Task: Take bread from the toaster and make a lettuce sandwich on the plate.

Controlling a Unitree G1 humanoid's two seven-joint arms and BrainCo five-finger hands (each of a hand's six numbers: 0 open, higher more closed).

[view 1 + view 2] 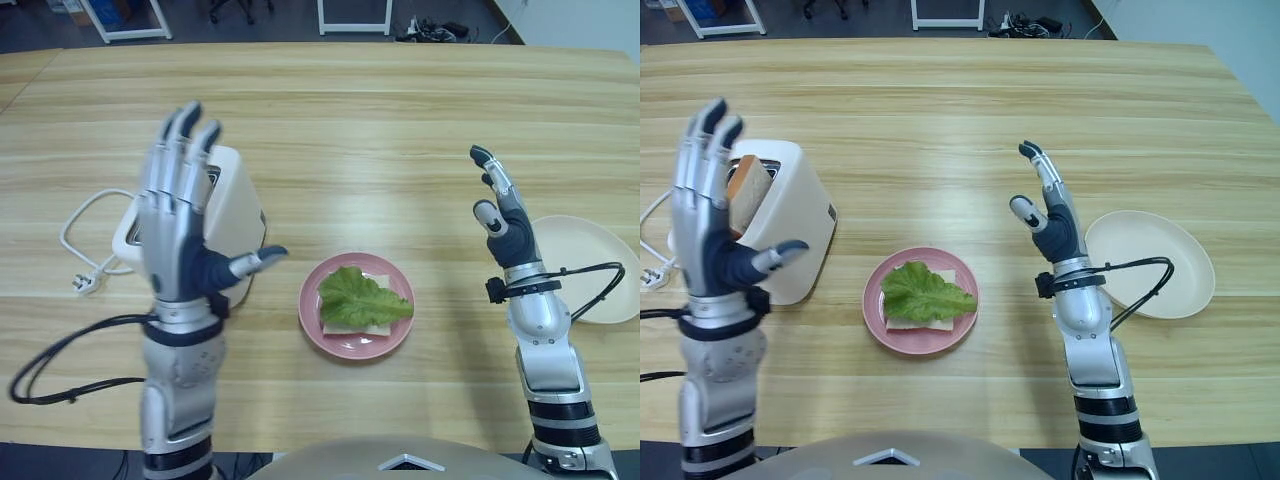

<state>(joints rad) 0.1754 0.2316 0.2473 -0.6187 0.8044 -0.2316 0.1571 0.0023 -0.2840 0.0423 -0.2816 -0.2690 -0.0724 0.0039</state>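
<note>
Upright and open, the left hand is held above the light wooden counter with its fingers straight and nothing in it. The right hand is raised likewise, open and empty, at 3 o'clock from the round pink plate.

A small dark mark is seen on the side of the cream-white plastic toaster, too small to be read. The toaster is placed at 9 o'clock from the plate, just behind the left hand. A browned slice of bread is seen standing in its slot.

On the plate a pale square bread slice is laid flat and is largely covered by a crinkled green lettuce leaf. A shallow cream dish is set at 3 o'clock, beyond the right hand. A white power cord is looped at 9 o'clock from the toaster.
</note>
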